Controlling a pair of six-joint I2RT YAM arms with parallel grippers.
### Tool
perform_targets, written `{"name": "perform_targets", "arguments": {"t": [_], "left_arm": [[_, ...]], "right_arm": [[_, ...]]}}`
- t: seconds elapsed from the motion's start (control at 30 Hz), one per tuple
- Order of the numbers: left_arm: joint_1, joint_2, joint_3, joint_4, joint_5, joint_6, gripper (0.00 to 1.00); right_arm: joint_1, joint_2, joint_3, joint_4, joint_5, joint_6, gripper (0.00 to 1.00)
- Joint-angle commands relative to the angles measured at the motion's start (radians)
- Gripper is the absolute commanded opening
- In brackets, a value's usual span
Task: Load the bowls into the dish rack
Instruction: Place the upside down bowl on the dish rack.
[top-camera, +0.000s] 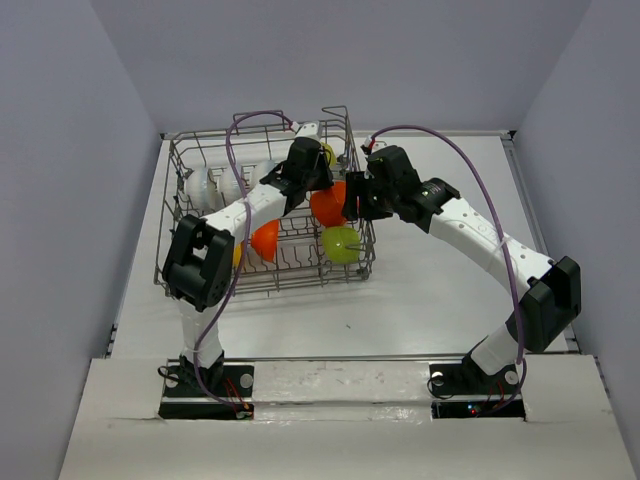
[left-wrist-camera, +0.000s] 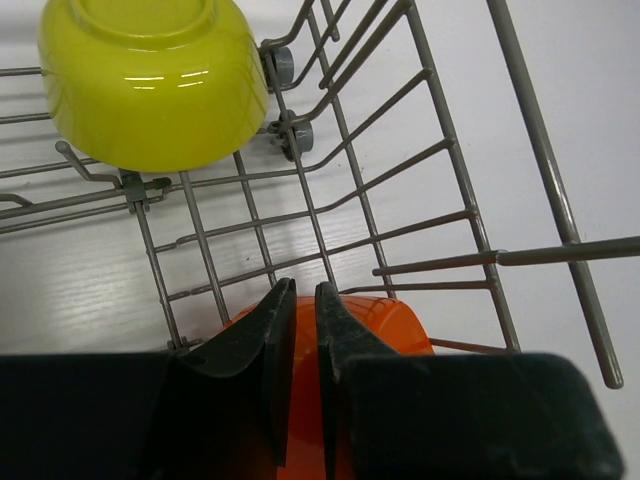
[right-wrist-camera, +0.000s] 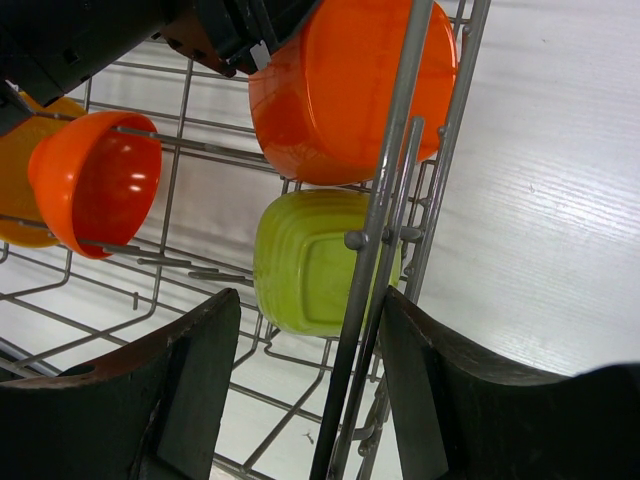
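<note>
Nearly closed jaws of the left gripper (left-wrist-camera: 305, 292), pinching the rim of a red-orange bowl (left-wrist-camera: 385, 325) inside the dish rack (top-camera: 215, 160), by its right wall. Toward the near edge, a lime green bowl (right-wrist-camera: 310, 260) on the tines. Right gripper (right-wrist-camera: 310, 300) just beside that wall, jaws part open, holding nothing. Rack toward the far left corner of the worktop (top-camera: 440, 290).

One grey wire dish rack (top-camera: 172, 200). Two red-orange bowls (top-camera: 265, 240), one lime green bowl (top-camera: 340, 243), one orange-yellow bowl (right-wrist-camera: 12, 180), about three white bowls (top-camera: 200, 185), and one yellowish bowl (top-camera: 328, 153) mostly hidden beyond the left hand (left-wrist-camera: 305, 290).
</note>
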Motion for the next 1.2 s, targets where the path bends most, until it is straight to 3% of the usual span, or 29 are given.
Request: {"name": "perform_targets", "arguments": {"t": [0.0, 0.3, 0.57, 0.73, 0.87, 1.17], "left_arm": [[-0.012, -0.070, -0.018, 0.014, 0.020, 0.022, 0.23], [-0.004, -0.107, 0.028, 0.015, -0.076, 0.033, 0.35], [0.071, -0.072, 0.183, -0.008, -0.148, -0.013, 0.45], [0.102, 0.035, 0.294, -0.051, -0.136, -0.105, 0.62], [0.106, 0.088, 0.321, -0.023, -0.116, -0.202, 0.70], [0.091, 0.138, 0.361, -0.046, -0.190, -0.407, 0.74]], "right_arm": [[0.009, -0.004, 0.022, -0.016, 0.011, -0.011, 0.63], [0.009, 0.001, 0.039, -0.018, 0.013, -0.006, 0.63], [0.009, 0.004, 0.024, -0.013, 0.004, -0.006, 0.62], [0.009, -0.001, 0.007, -0.007, 0.002, 0.006, 0.61], [0.009, -0.013, -0.007, -0.001, -0.010, 0.019, 0.60], [0.009, -0.031, -0.018, 0.008, -0.047, 0.032, 0.58]]}}
